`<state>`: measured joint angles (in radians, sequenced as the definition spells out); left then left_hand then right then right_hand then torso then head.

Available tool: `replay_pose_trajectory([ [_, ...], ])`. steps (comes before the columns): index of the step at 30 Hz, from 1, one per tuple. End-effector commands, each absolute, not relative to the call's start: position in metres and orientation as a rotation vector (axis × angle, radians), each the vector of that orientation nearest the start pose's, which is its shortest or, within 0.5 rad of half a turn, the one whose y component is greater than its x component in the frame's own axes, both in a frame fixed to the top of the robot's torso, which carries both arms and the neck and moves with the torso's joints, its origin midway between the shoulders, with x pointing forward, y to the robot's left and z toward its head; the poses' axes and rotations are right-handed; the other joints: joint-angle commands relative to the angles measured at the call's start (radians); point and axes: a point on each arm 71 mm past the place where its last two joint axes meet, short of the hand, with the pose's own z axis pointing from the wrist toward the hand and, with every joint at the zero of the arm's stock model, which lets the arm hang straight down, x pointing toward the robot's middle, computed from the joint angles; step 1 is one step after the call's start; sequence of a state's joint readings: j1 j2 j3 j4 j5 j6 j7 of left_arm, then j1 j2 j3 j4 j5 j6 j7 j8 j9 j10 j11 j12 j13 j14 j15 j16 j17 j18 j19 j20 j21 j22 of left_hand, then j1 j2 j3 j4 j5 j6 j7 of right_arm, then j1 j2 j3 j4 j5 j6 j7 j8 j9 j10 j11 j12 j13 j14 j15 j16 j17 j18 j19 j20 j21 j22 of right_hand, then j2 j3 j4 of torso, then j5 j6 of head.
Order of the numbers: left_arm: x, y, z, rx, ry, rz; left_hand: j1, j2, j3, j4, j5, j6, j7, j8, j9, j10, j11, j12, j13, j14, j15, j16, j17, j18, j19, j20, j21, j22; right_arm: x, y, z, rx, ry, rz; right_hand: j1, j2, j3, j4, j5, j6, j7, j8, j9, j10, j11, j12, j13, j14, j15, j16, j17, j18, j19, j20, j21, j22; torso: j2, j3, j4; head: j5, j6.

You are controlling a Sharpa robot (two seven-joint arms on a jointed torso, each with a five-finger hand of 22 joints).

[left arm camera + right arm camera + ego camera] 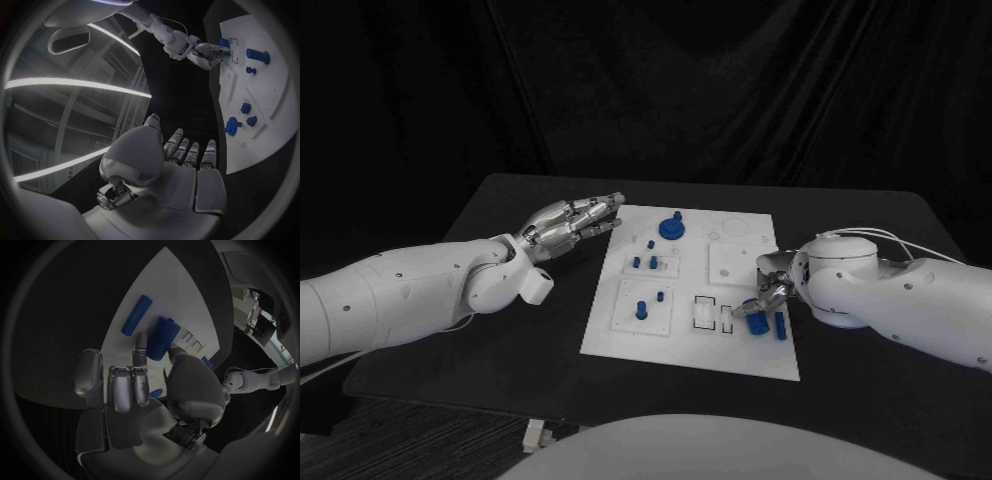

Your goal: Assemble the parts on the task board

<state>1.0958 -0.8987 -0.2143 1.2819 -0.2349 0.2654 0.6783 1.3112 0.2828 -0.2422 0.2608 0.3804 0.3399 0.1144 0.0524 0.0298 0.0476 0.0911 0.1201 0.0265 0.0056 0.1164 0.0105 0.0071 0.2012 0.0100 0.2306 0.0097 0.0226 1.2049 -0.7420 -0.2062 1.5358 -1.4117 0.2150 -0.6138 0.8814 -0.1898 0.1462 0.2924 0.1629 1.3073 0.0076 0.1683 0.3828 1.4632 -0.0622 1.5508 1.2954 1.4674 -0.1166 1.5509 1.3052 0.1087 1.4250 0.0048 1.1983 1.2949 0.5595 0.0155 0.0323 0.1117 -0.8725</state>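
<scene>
The right hand (764, 297), a silver many-fingered hand on a white arm, is down at the near right part of the flat white task board (678, 345). Its fingers (141, 346) close around a short blue cylindrical part (162, 337), which lies on its side on the board; the grip looks like a pinch between the thumb and a finger. Just beside it, toward the board's right edge, a second, slimmer blue cylinder (137, 315) lies flat on the white surface. Next to the hand are small rectangular slots (707, 313) that still look empty.

Further out, several parts are already seated: a blue peg (643, 307) in the near left panel, two small blue pegs (645, 262) in the middle left panel, and a round blue disc with a knob (672, 229) at the far left. The square panel (734, 262) on the far right shows no blue part.

The left hand (574, 222) hovers over the black table (516, 340) just off the board's far left corner, holding nothing, its fingers extended and loosely together.

By my reading the assembly is about half done: the held cylinder and the loose one remain to be placed.
</scene>
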Motion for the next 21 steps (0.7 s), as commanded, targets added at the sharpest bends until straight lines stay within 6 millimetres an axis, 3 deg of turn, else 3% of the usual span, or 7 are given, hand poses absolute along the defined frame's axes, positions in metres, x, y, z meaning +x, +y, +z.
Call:
replay_pose_trajectory([
  [1, 0.4534, 0.2842, -0.2747, -0.828, 1.615, -1.867, -0.009, 0.001, 0.011, 0.018, -0.010, 0.006, 0.002, 0.014, 0.012, -0.001, 0.006, 0.020, -0.001, -0.006, 0.003, -0.010, -0.007, -0.021, 0.005, 0.003, 0.003, 0.012, 0.4464, -0.1810, -0.2774, -0.289, 2.348, 0.046, 0.047, 0.017, 0.030, 0.001, 0.060, -0.013, 0.001, -0.022, -0.001, 0.108, 0.002, 0.020, 0.275, 0.103, 0.006, 0.020, 0.266, -0.025, -0.006, 0.000, -0.031, 0.156, 0.000, 0.0000, 0.0004, 0.000, 0.000],
  [5, 0.4533, 0.2842, -0.2749, -0.828, 1.616, -1.866, -0.009, 0.001, 0.011, 0.018, -0.010, 0.006, 0.002, 0.014, 0.012, -0.001, 0.006, 0.020, -0.001, -0.005, 0.003, -0.010, -0.007, -0.021, 0.005, 0.003, 0.003, 0.012, 0.4463, -0.1810, -0.2779, -0.288, 2.348, 0.046, 0.083, 0.034, 0.049, -0.005, 0.097, -0.020, 0.002, -0.028, 0.004, 0.108, 0.003, 0.020, 0.275, 0.103, 0.007, 0.020, 0.266, -0.023, -0.009, 0.000, -0.046, 0.153, 0.000, 0.0000, 0.0003, 0.000, 0.000],
  [11, 0.4534, 0.2839, -0.2751, -0.829, 1.619, -1.866, -0.008, 0.000, 0.012, 0.018, -0.007, 0.005, 0.002, 0.014, 0.012, -0.002, 0.006, 0.020, -0.001, -0.005, 0.004, -0.010, -0.007, -0.021, 0.005, 0.003, 0.003, 0.012, 0.4465, -0.1813, -0.2777, -0.280, 2.341, 0.051, 0.107, 0.040, 0.057, -0.009, 0.111, -0.033, 0.006, -0.036, 0.007, 0.108, 0.006, 0.020, 0.275, 0.103, 0.008, 0.020, 0.266, -0.022, -0.010, 0.001, -0.056, 0.151, 0.000, 0.0000, 0.0000, -0.001, 0.000],
  [15, 0.4535, 0.2835, -0.2753, -0.830, 1.621, -1.866, -0.006, 0.000, 0.013, 0.017, -0.004, 0.004, 0.001, 0.014, 0.012, -0.002, 0.007, 0.020, -0.001, -0.005, 0.004, -0.010, -0.007, -0.021, 0.005, 0.003, 0.003, 0.012, 0.4469, -0.1812, -0.2769, -0.265, 2.328, 0.061, 0.136, 0.042, 0.066, -0.021, 0.143, -0.051, 0.010, -0.045, 0.012, 0.108, 0.010, 0.020, 0.275, 0.103, 0.011, 0.020, 0.266, -0.022, -0.010, 0.003, -0.061, 0.151, 0.000, 0.0001, 0.0002, 0.000, 0.000],
  [18, 0.4535, 0.2833, -0.2755, -0.830, 1.624, -1.865, -0.004, 0.000, 0.014, 0.016, -0.002, 0.004, 0.001, 0.014, 0.012, -0.002, 0.007, 0.020, -0.001, -0.005, 0.004, -0.010, -0.007, -0.021, 0.005, 0.004, 0.004, 0.013, 0.4471, -0.1811, -0.2764, -0.241, 2.321, 0.077, 0.159, 0.044, 0.075, -0.035, 0.183, -0.058, 0.013, -0.049, 0.017, 0.108, 0.012, 0.020, 0.275, 0.103, 0.014, 0.020, 0.266, -0.021, -0.008, 0.005, -0.065, 0.151, 0.000, 0.0001, 0.0000, 0.000, 0.000],
  [21, 0.4535, 0.2832, -0.2756, -0.831, 1.626, -1.865, -0.002, 0.000, 0.014, 0.015, 0.000, 0.003, 0.001, 0.014, 0.012, -0.002, 0.007, 0.021, -0.001, -0.005, 0.004, -0.010, -0.007, -0.021, 0.005, 0.004, 0.003, 0.012, 0.4468, -0.1817, -0.2765, -0.198, 2.328, 0.103, 0.206, 0.046, 0.101, -0.074, 0.276, -0.066, 0.011, -0.051, 0.023, 0.108, 0.011, 0.020, 0.275, 0.103, 0.012, 0.020, 0.266, -0.021, -0.008, 0.005, -0.070, 0.151, 0.000, 0.0003, 0.0002, 0.000, 0.000],
])
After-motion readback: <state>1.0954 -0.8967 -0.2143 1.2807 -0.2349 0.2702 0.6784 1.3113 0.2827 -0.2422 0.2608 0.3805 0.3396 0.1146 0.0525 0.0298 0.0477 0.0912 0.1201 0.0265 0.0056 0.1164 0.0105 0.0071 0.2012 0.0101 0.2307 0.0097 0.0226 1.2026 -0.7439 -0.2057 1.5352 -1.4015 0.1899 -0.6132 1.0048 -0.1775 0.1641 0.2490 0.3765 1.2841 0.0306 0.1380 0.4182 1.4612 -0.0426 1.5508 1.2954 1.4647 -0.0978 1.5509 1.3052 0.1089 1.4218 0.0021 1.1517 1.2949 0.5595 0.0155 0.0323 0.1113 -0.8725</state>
